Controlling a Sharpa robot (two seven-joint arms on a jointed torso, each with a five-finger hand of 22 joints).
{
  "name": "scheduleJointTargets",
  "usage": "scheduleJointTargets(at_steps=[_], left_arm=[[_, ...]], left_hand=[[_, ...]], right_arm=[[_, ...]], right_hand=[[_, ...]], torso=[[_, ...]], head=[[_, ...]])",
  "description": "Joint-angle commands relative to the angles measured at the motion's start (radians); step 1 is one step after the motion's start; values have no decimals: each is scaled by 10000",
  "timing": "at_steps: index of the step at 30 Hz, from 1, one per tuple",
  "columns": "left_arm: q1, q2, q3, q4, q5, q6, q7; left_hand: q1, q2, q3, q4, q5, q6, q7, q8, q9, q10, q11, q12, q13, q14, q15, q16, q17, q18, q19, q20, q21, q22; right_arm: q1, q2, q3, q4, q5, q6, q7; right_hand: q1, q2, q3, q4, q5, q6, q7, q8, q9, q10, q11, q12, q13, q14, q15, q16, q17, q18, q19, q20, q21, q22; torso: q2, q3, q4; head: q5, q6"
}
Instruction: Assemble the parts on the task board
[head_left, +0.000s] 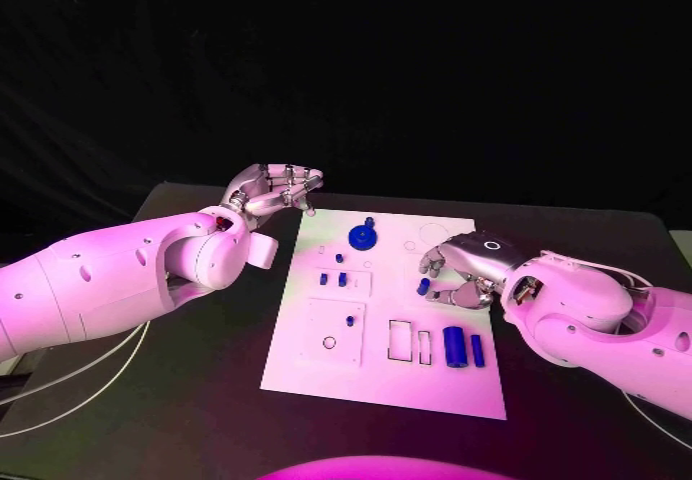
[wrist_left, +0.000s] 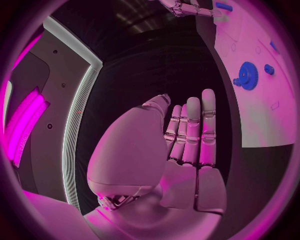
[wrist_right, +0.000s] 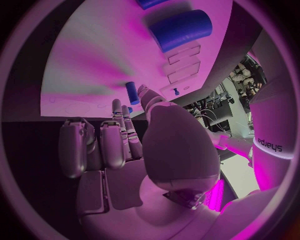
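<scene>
Right hand (head_left: 464, 268) over task board (head_left: 387, 385) right side, fingertips closing on small blue peg (head_left: 424, 286). Left hand (head_left: 271, 188) off board's far-left corner, fingers loosely curled, empty. Risk: thin pinch; peg could tilt, slip, miss hole.

You can read one mark: the brand word "sharpa" on the robot's white forearm (wrist_right: 270, 145), beside the right hand (wrist_right: 156, 150) in the right wrist view, where it appears upside down. Nothing on the task board (head_left: 389, 380) carries lettering you can read.
</scene>
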Motion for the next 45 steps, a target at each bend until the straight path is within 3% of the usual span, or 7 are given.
scheduleJointTargets(at_steps=[1,5,14,22,28,34,45], left_arm=[[5,7,6,20,42,162,51],[5,3,5,21,42,163,43],[5,0,5,15,42,154,28],[5,-1,5,15,42,144,19],[5,4,5,9,42,129,18],[5,12,5,-13,42,108,20],[4,45,5,-51,42,107,13]], left_hand=[[-37,-97,46,-5,35,-45,46,55,-7,-84,-19,55,-15,-66,-16,-40,-11,134,-45,8,-44,-13],[-37,-97,46,-5,35,-45,46,55,-7,-84,-19,55,-15,-66,-16,-40,-11,134,-45,8,-44,-13],[-48,-89,63,0,35,-46,47,63,-6,-90,-18,63,-15,-67,-14,-39,-14,134,-45,10,-48,-15],[-49,-76,83,1,38,-46,46,70,-5,-95,-18,70,-15,-68,-14,-38,-17,135,-45,11,-50,-15],[-27,-69,132,-22,42,-50,42,84,-4,-107,-20,85,-16,-73,-18,-36,-24,138,-43,10,-52,-16],[10,-71,204,-64,44,-56,42,104,-2,-124,-20,104,-19,-80,-22,-36,-35,141,-40,6,-49,-12],[23,-72,234,-80,45,-58,44,112,-2,-132,-19,111,-21,-85,-23,-37,-41,142,-39,4,-46,-10]], right_arm=[[-37,73,-9,-58,37,347,139],[-101,230,-25,-170,89,231,151],[-162,386,-37,-308,129,78,104],[-179,407,-38,-317,109,-141,49],[-186,371,-38,-253,2,-494,-25],[-181,178,-26,69,-8,-847,-23],[71,-300,96,1530,212,-1388,55]], right_hand=[[149,76,73,123,-51,99,3,-6,-14,184,-80,132,-9,273,-68,35,-13,89,230,-4,191,1846],[329,238,392,200,-183,260,7,15,-23,401,-117,210,-60,290,-107,53,13,49,321,-47,387,1922],[476,369,1140,364,-373,680,-18,119,-3,937,-164,312,-135,349,-149,171,170,-16,449,-86,705,2051],[644,496,1998,218,-554,1314,-147,463,214,1473,-308,333,-107,376,-262,234,225,-76,560,-186,1013,2174],[732,557,2461,-77,-580,1481,-223,688,456,1730,-388,276,-89,381,-336,248,226,-106,610,-257,1158,2233],[754,465,2716,-371,-583,1488,-213,814,634,1839,-403,200,-80,386,-348,263,239,-118,628,-279,1210,2257],[642,326,2811,-511,-573,1454,-187,856,734,1862,-386,123,-77,377,-339,245,197,-118,627,-279,1208,2263]], torso=[[6,3,-9],[5,5,-16],[-1,7,-11],[-1,13,-31],[-5,7,-6],[-10,3,1],[-10,-7,-23]], head=[[21,-12],[28,-22],[38,-58],[42,-66],[27,-78],[38,-74],[89,-68]])
